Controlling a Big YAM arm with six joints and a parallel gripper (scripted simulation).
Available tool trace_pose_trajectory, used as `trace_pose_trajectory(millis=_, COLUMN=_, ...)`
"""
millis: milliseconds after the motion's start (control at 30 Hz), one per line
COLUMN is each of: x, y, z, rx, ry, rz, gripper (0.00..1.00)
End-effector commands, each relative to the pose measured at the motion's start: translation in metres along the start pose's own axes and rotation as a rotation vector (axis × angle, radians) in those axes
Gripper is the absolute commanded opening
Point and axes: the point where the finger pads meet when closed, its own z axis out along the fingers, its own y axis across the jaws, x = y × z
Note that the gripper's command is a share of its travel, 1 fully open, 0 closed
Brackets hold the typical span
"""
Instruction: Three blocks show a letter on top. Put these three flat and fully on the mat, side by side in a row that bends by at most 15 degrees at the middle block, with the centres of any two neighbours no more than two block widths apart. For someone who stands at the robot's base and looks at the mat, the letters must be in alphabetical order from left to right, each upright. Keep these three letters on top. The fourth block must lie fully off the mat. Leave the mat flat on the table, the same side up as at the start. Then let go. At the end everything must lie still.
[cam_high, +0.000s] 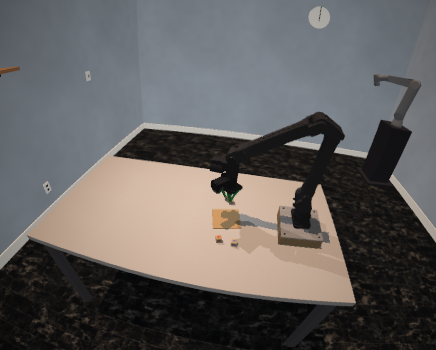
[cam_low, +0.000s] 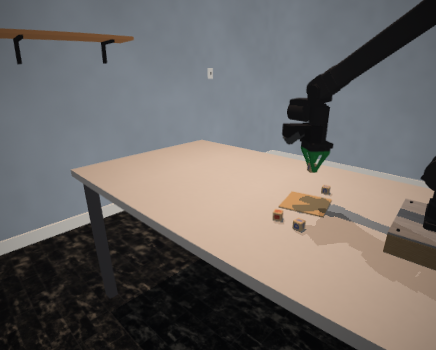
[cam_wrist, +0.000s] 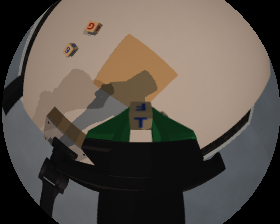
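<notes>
A matte black jointed arm (cam_high: 280, 135) with boxy wrist housings ends in a green-fingered end effector (cam_low: 315, 162).

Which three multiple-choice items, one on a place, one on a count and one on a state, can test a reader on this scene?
1. Where is the claw?
A. in the air above the mat
B. resting on the table
C. touching the shelf

2. How many blocks lie on the table, off the mat?
A. one
B. three
C. five

3. What is the claw's state?
A. wide open
B. shut on nothing
C. shut on a block

Key: 1 A, the claw hangs above the mat, with its shadow on it. 2 B, three small blocks lie around the mat. 3 C, the wrist view shows a lettered block between the fingers.
</notes>
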Motion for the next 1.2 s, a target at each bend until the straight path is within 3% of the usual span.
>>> trace_pose_trajectory(millis=0, x=-0.002, y=-0.025, z=-0.013, rx=0.015, ry=-0.008, rz=0.279, gripper=0.20)
trace_pose_trajectory(millis=100, x=0.009, y=-0.024, z=-0.007, rx=0.007, ry=-0.003, rz=0.427, gripper=0.20)
trace_pose_trajectory(millis=167, x=0.008, y=-0.032, z=-0.012, rx=0.010, ry=-0.007, rz=0.529, gripper=0.20)
trace_pose_trajectory(millis=333, x=0.005, y=-0.023, z=-0.010, rx=0.009, ry=-0.006, rz=0.777, gripper=0.20)
trace_pose_trajectory(millis=400, x=0.005, y=-0.023, z=-0.010, rx=0.009, ry=-0.006, rz=0.777, gripper=0.20)
trace_pose_trajectory(millis=433, x=0.005, y=-0.023, z=-0.010, rx=0.016, ry=-0.008, rz=0.898, gripper=0.20)
trace_pose_trajectory(millis=767, x=0.007, y=-0.023, z=-0.009, rx=0.016, ry=-0.007, rz=0.907, gripper=0.20)
trace_pose_trajectory(millis=1167, x=0.011, y=-0.014, z=0.026, rx=0.003, ry=0.010, rz=0.905, gripper=0.20)
